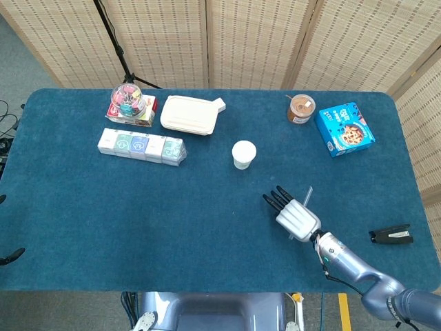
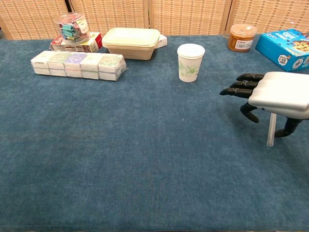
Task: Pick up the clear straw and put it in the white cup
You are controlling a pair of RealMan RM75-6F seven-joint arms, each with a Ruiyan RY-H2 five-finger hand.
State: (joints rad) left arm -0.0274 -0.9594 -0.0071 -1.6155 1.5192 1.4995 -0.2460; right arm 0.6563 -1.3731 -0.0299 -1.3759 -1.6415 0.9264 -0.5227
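Table [image 1: 138,221]: blue cloth fills the frame, and all the action sits at lower right.
Right hand [image 1: 295,215]: palm down at lower right of the head view, dark fingers [image 2: 239,84] stretched toward the cup. In the chest view the straw hangs from under the palm beside the thumb, so it looks held there, pinched rather than fist-gripped.
Left hand: only dark fingertips at the left edge of the head view.
Clutter: a box of cereal [image 1: 345,129] and a brown jar [image 1: 300,109] at upper right, a tan lunch box [image 1: 190,114], a candy jar [image 1: 128,100] and a row of small packs [image 1: 142,146] at upper left, a black stapler [image 1: 391,235] at the right edge.
Cup [image 1: 243,154]: white, upright, open mouth, upper centre, well apart from the hand.
Straw [image 2: 271,129]: clear, roughly upright under the hand in the chest view, its lower end near the cloth; contact unclear.
Handling, my read: feather-light, smooth and slippery, and it'll crush or kink if squeezed. Take it mid-length, gently, leaving a free end to feed into the cup.
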